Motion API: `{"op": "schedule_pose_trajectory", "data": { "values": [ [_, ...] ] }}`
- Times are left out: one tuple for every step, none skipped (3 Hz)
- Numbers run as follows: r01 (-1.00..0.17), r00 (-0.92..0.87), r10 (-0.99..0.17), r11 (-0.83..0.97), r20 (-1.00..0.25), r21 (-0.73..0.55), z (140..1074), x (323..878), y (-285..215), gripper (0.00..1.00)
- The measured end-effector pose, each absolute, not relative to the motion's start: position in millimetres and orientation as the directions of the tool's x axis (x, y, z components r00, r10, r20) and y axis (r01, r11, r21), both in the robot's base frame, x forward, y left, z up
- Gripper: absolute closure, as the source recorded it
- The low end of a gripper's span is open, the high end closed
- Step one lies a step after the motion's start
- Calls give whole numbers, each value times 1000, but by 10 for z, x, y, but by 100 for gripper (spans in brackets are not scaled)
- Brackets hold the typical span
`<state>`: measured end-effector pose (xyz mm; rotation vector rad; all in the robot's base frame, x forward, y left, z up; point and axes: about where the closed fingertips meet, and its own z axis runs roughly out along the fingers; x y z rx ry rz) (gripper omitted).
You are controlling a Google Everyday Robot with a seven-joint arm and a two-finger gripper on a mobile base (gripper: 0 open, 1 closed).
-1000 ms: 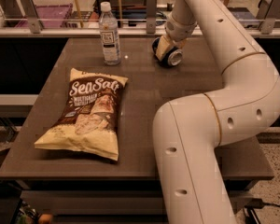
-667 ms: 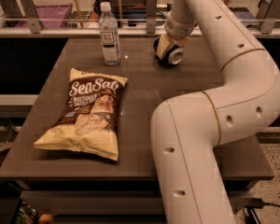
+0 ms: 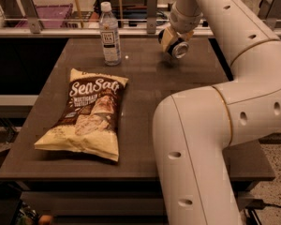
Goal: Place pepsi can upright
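My gripper (image 3: pixel 172 42) hangs over the far right part of the dark table (image 3: pixel 145 78), at the end of the white arm that reaches in from the near right. It is shut on the pepsi can (image 3: pixel 180 49). Only the can's round silver end and parts of its dark body show, turned toward the camera and to the right, so the can is tilted on its side. It is held a little above the tabletop, with its shadow below it. Part of the can is hidden by the gripper.
A clear plastic bottle with a white label (image 3: pixel 110 34) stands upright at the far left-centre. A large SeaSalt chips bag (image 3: pixel 86 114) lies flat on the left half. The arm's big white elbow (image 3: pixel 201 139) covers the near right. A rail and shelves run behind the table.
The gripper and the can have moved slightly up and to the right, off the tabletop. The bottle and chips bag have not moved.
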<state>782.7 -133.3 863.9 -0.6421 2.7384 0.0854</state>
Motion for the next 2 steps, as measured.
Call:
{"op": "schedule_pose_trajectory", "data": {
  "values": [
    [-420, -811, -390, 907, -437, -29, 8882, 7837, -1380, 100],
    [-419, -748, -373, 907, -549, -46, 9127, 7803, -1327, 100]
  ]
}}
